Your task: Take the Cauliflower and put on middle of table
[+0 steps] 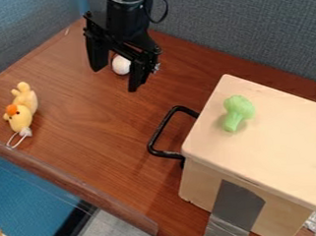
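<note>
- Pincer (116,78): released, its fingers well apart and pointing down over the table (101,125), towards the far-left corner.
- Green cauliflower (238,111): on top of the wooden box (273,139), near the handle-side edge and closer to that edge's far corner; its stalk points towards the near edge.
- White round thing (120,65): seen between the fingers, towards the table's far-left corner.
- Yellow plush toy (22,112): lying near the table's front edge, towards the left, its orange beak showing.
- Black handle (162,131): on the box's left side.
</note>
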{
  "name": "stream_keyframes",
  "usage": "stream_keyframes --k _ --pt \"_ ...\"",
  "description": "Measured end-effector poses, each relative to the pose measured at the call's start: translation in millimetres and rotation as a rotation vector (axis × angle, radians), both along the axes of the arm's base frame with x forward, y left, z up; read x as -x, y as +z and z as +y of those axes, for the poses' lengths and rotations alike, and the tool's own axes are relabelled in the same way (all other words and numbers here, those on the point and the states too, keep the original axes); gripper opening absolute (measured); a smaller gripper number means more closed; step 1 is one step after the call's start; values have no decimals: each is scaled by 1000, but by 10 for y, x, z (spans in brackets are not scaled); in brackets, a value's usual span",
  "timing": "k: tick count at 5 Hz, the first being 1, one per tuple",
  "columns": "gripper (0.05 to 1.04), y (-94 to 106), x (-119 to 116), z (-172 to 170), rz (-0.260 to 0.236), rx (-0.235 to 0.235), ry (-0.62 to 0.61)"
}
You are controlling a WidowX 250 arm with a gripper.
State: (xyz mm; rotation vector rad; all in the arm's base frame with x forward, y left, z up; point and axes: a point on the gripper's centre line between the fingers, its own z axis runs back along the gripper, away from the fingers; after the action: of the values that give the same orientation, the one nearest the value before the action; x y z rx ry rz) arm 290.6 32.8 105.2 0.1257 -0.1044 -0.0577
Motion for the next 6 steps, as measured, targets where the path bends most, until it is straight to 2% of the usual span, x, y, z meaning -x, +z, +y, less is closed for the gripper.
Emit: stream_keyframes --k 1,2,3,5,6 --pt "1001 -71 12 -9 26 7 4" --pt "1001 -5 -10 -220 22 40 -36" --pt "1001 231 -98 -368 -48 71 -60" --pt "1001 416 -197 -894 -108 134 -177" --pt "1001 465 -205 -1270 -118 146 -275"
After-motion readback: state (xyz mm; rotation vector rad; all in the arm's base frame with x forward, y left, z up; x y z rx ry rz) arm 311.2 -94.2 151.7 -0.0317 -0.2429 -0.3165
